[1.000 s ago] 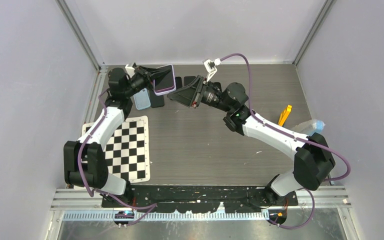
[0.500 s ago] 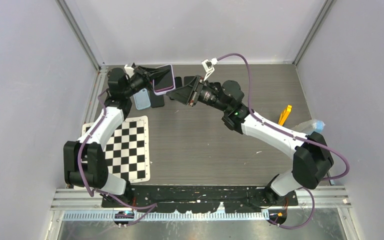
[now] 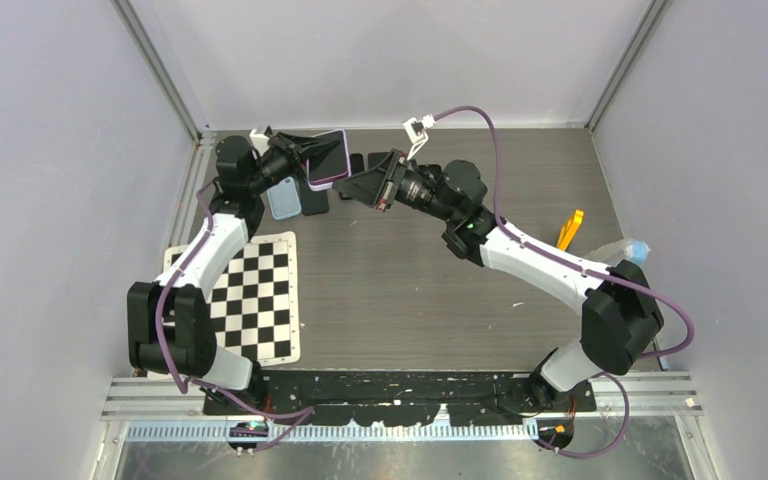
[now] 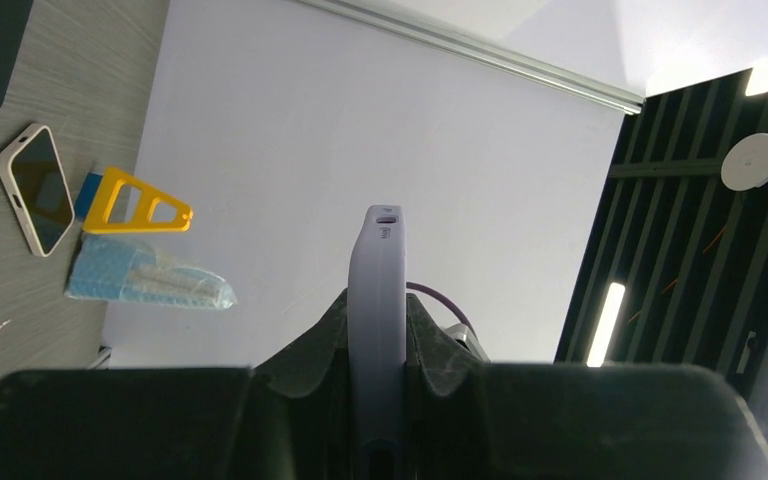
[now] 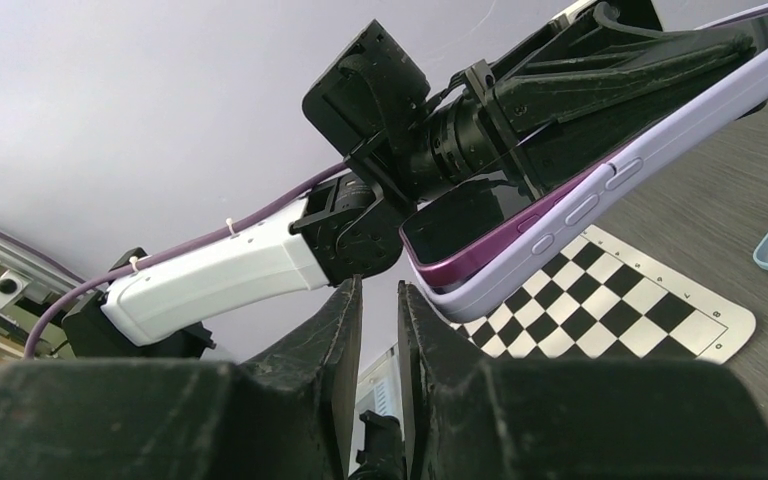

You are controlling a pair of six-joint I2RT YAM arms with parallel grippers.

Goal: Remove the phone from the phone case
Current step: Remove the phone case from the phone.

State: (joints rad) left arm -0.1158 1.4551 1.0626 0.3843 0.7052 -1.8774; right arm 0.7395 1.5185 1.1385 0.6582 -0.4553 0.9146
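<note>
The phone (image 3: 330, 155), dark screen with a magenta rim, sits in a lavender phone case (image 5: 600, 185) and is held tilted above the far left of the table. My left gripper (image 3: 301, 160) is shut on it; in the left wrist view the case's edge (image 4: 382, 260) stands upright between the fingers (image 4: 438, 345). My right gripper (image 5: 380, 292) reaches in from the right, just below the phone's near corner (image 5: 440, 250). Its jaws stand a narrow gap apart with nothing between them. The right finger's tip is close beside the case's corner.
On the table under the phone lie a light blue case (image 3: 282, 200) and dark phones (image 3: 315, 202). A checkerboard sheet (image 3: 255, 295) lies at the left. At the right are a yellow piece (image 3: 569, 230) and a plastic bag (image 3: 625, 252).
My right gripper has moved left, closer to the phone's corner, and its jaws have narrowed. The left gripper and phone have hardly moved.
</note>
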